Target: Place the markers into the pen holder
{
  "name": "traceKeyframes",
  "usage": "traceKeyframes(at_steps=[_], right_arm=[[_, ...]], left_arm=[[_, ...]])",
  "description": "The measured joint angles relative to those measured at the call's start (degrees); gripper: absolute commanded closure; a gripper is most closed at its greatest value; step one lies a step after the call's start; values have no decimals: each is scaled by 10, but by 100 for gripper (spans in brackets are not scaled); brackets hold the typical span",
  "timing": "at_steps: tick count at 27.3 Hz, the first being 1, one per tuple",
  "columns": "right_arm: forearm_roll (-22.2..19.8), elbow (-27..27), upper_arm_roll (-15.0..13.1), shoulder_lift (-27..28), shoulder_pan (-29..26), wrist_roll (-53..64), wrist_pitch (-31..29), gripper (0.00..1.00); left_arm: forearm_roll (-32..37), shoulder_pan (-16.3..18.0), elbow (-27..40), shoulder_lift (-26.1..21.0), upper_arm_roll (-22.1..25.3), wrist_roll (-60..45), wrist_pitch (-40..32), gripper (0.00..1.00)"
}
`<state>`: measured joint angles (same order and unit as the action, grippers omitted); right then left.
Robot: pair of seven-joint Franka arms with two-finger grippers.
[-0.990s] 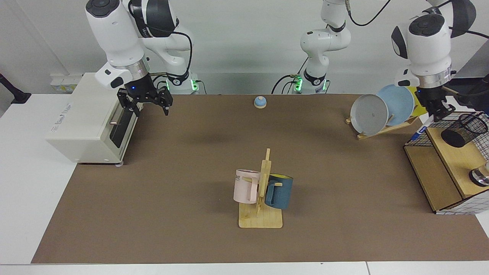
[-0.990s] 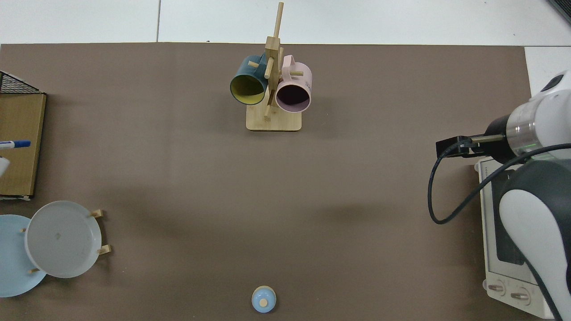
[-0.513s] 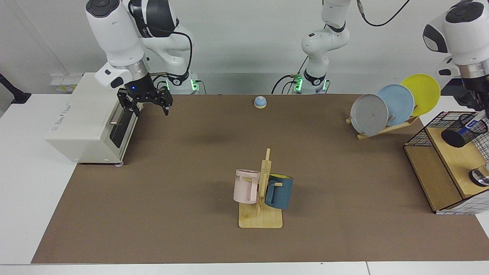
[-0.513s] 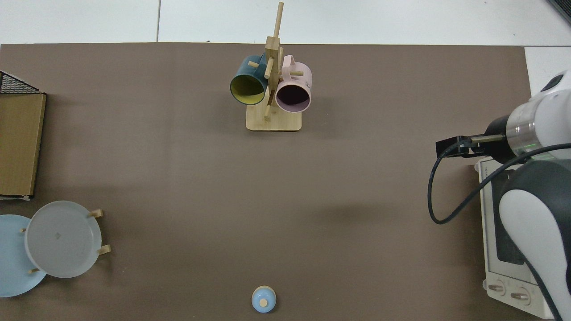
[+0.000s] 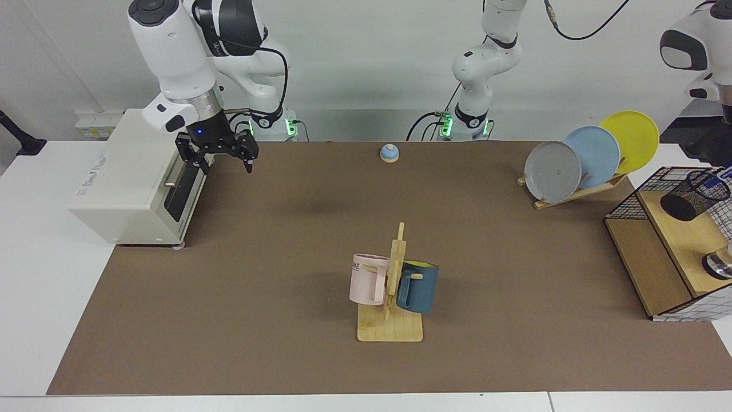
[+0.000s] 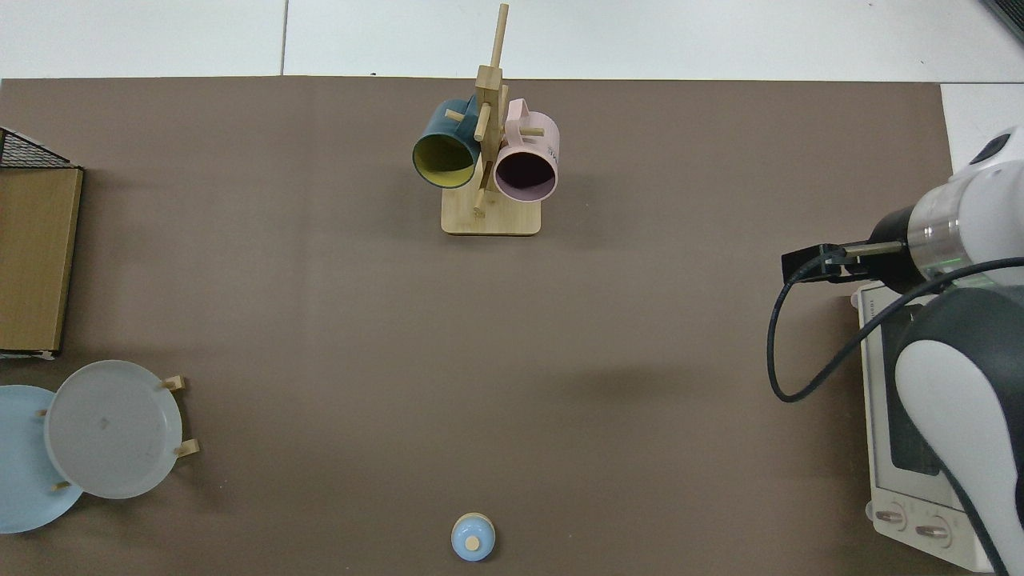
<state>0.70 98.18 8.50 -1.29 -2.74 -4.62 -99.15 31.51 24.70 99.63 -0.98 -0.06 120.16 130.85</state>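
Observation:
The black wire-mesh pen holder [image 5: 695,194] leans on the wooden shelf [image 5: 680,240] at the far right of the facing view. A blue tip of the marker [image 5: 711,183] shows through the mesh near its rim; the barrel is hidden. My left arm [image 5: 700,43] is raised above the shelf, and its gripper [image 5: 727,154] is largely cut off by the frame edge, apart from the holder. My right gripper [image 5: 217,155] hangs open and holds nothing beside the toaster oven [image 5: 134,183]. The top view shows only the right arm's wrist [image 6: 952,240], not the holder.
A mug tree [image 5: 392,286] with a pink mug [image 5: 369,279] and a blue mug [image 5: 418,286] stands mid-table. A plate rack [image 5: 589,160] with three plates is left of the shelf. A small blue bell [image 5: 389,153] sits at the back.
The left arm has lifted and swung toward the facing view's right edge. The marker it carried over the shelf is now at the pen holder, still in its gripper. The right arm has not moved.

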Motion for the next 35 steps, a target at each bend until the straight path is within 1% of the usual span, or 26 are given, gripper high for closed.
traceKeyframes(at_steps=[8,9,10,11,12,19,22,25,28,31,35], right_arm=[[0,0,0,0,0,0,0,0],[0,0,0,0,0,0,0,0],[0,0,0,0,0,0,0,0],[0,0,0,0,0,0,0,0],[0,0,0,0,0,0,0,0],[0,0,0,0,-2,0,0,0],[0,0,0,0,-2,0,0,0],[0,0,0,0,-2,0,0,0],[0,0,0,0,-2,0,0,0],[0,0,0,0,-2,0,0,0],[0,0,0,0,-2,0,0,0]], left_arm=[[-1,7,0,-4,1,24,-1,100],[-1,8,0,-5,1,24,-2,83],[-2,8,0,-6,1,24,-2,52],[-2,8,0,-7,1,24,-2,8],[-2,8,0,-8,1,24,-3,0],[-8,8,0,-11,-1,24,-4,0],[-22,8,-1,-11,-3,17,-6,0],[-46,7,-2,-11,-11,-15,-19,0],[-77,4,-4,-10,-23,-82,-44,0],[-98,0,-4,-8,-43,-181,-74,0],[-108,-19,-4,-5,-67,-316,-114,0]])
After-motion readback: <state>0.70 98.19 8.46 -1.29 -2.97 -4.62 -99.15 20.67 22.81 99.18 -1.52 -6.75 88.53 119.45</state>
